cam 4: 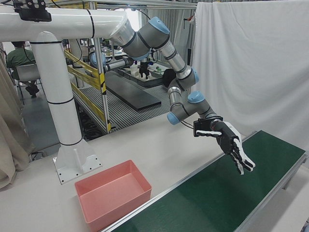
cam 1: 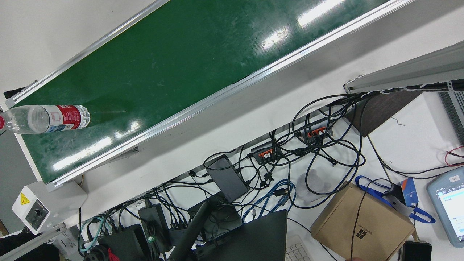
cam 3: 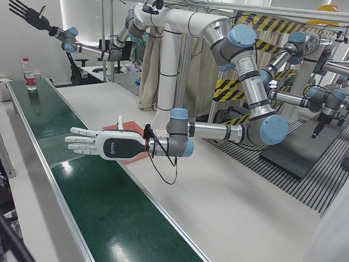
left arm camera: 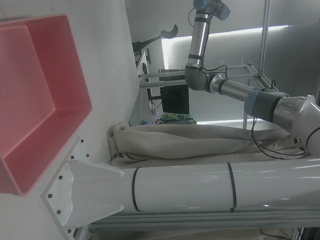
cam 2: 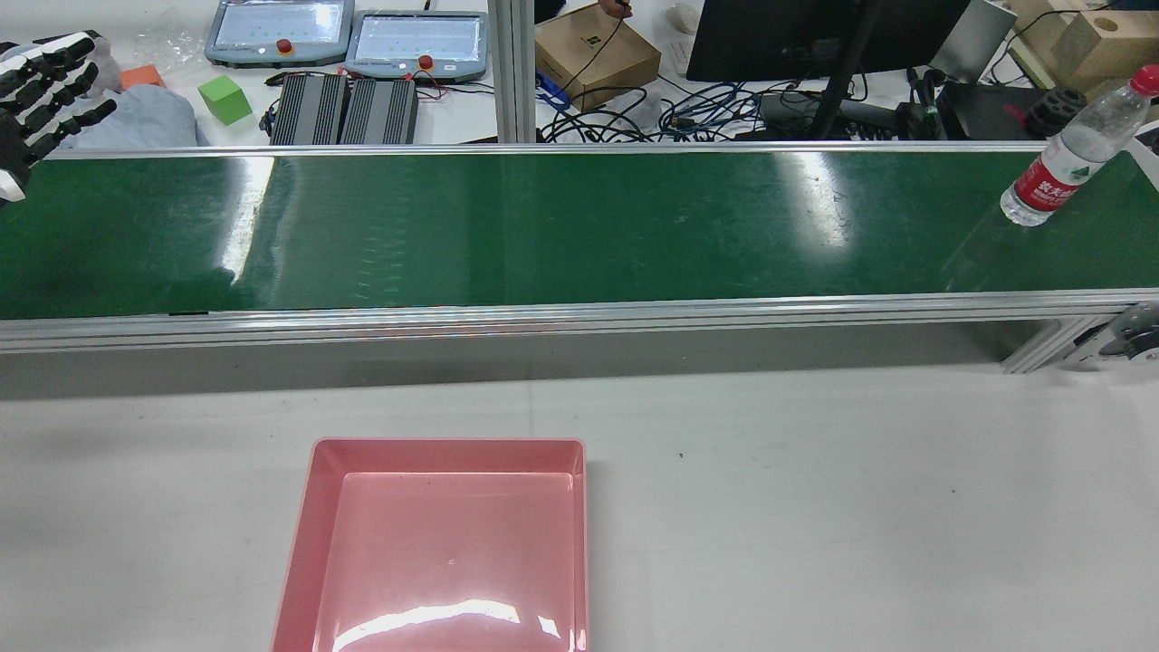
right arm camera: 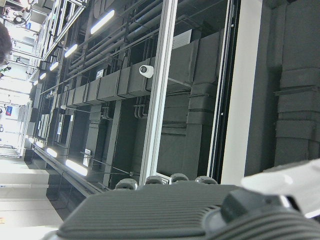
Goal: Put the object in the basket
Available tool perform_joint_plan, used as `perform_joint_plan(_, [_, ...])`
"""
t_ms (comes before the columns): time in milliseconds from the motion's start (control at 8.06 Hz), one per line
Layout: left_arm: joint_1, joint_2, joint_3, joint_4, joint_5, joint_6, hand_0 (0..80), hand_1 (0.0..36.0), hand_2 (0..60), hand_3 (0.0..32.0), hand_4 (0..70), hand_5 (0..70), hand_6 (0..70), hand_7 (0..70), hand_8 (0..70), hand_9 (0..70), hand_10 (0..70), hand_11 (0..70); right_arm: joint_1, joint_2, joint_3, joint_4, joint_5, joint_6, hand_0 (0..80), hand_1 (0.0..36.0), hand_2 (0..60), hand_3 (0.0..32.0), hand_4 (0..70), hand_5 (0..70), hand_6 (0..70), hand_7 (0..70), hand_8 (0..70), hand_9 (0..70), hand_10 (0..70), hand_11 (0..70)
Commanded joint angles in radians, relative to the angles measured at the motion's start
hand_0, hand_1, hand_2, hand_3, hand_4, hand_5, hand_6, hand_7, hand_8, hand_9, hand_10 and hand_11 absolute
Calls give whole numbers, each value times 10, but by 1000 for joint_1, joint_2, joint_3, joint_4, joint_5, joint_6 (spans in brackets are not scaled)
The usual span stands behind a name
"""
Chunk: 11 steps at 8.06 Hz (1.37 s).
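Spread open and empty, the robot's black-and-white left hand (cam 2: 41,86) hangs over the far left end of the long green conveyor belt (cam 2: 543,226) in the rear view, fingers apart and touching nothing. Moving rightward, the shallow pink plastic basket (cam 2: 303,543) sits on the white table (cam 2: 860,498) in front of the belt, left of centre, with nothing in it. Further right the belt runs bare until its far right end, where the clear plastic water bottle with a red label and red cap (cam 2: 1073,163) stands upright on the green surface. Hand and bottle are therefore well apart, at opposite ends of the belt. The right hand is visible in the left-front view, raised and open. This looks like the waiting stage, before any grasp: the bottle presumably has to come within reach. The next move would call for lowering the open hand beside the bottle and closing around its body without tipping it.
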Motion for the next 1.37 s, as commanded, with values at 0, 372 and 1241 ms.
perform_joint_plan(0, [0, 0, 0, 0, 0, 3, 545, 100, 0, 0, 117, 87, 18, 0, 17, 2, 52, 92, 0, 0, 0, 0, 0, 0, 0, 0, 0, 0, 0, 0, 0, 0, 0, 0, 0, 0])
perform_joint_plan(372, [0, 0, 0, 0, 0, 1, 546, 113, 0, 0, 118, 87, 19, 0, 18, 2, 52, 92, 0, 0, 0, 0, 0, 0, 0, 0, 0, 0, 0, 0, 0, 0, 0, 0, 0, 0])
perform_joint_plan(1241, [0, 0, 0, 0, 0, 1, 535, 151, 0, 0, 118, 98, 20, 0, 17, 2, 53, 96, 0, 0, 0, 0, 0, 0, 0, 0, 0, 0, 0, 0, 0, 0, 0, 0, 0, 0])
